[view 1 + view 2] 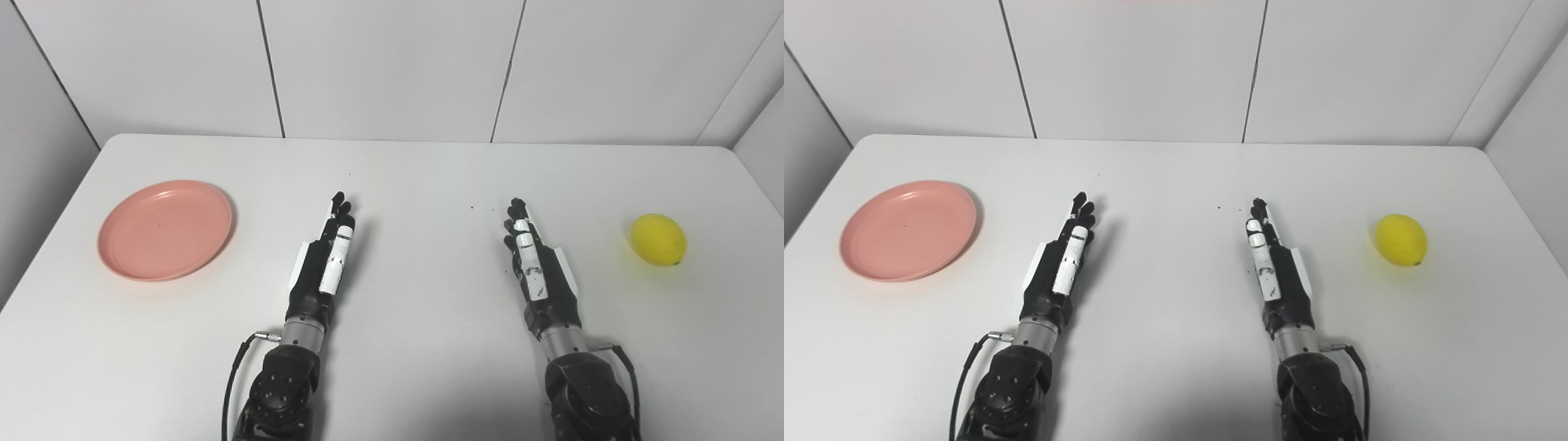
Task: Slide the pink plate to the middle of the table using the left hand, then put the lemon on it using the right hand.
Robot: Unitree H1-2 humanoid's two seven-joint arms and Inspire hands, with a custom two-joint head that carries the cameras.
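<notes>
Pink plate (pixel 165 229) sits far over on the left side of the white table (pixel 416 177), nowhere near the middle, so the first step looks not yet begun. It lies flat and right way up, with nothing on it. At the opposite end, well apart from it, the lemon (pixel 659 239) rests on its side on the bare tabletop near the right edge, untouched.

Between the two, both arms reach in from the near edge. The left robot hand (pixel 324 260) lies stretched forward, fingers straight and close alongside one another, holding nothing; it is turned edge-on, thumb side up, and clear of the plate's rim with open table between them. The right robot hand (pixel 539 263) mirrors it: fingers extended and held together, empty, with a stretch of table separating it from the lemon. Whether either hand is resting on the surface or hanging just above it I cannot tell from here.

So, as I judge it, everything remains to be done: the slide of the plate, then the pick and the drop of the fruit.

Little else is around. A few dark specks (pixel 471 208) dot the table near the middle, too small to hinder anything. Pale wall panels close in behind and at the sides. The path from plate to centre lies open, apart from the left arm itself.
</notes>
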